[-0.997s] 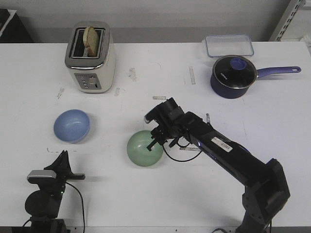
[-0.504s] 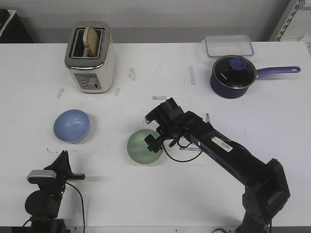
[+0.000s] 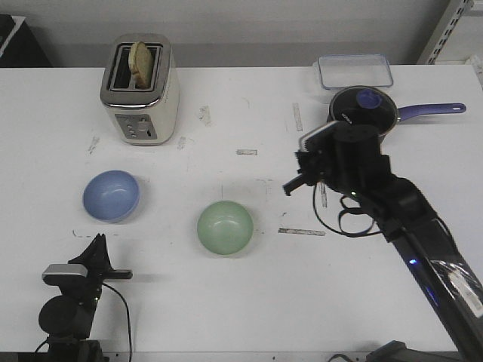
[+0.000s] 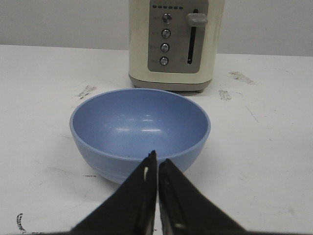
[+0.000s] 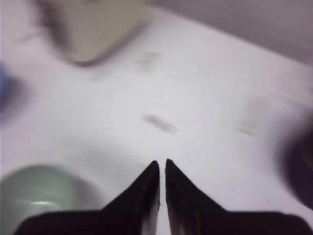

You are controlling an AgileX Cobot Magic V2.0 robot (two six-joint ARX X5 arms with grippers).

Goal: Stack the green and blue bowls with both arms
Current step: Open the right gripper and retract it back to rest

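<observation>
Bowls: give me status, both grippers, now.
Left gripper shut, empty, just short of blue bowl. Right gripper shut, empty, clear of green bowl. Bowls apart, unstacked. Nothing between them.

Bright, even light; blurred right-wrist view

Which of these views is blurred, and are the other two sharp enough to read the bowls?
Right wrist view: heavily motion-blurred; the green bowl and toaster are smears, only the right gripper reads. Left wrist view: sharp, soft highlights inside the blue bowl. Front view: evenly lit and in focus, both bowls clear, faint shadows.
</observation>
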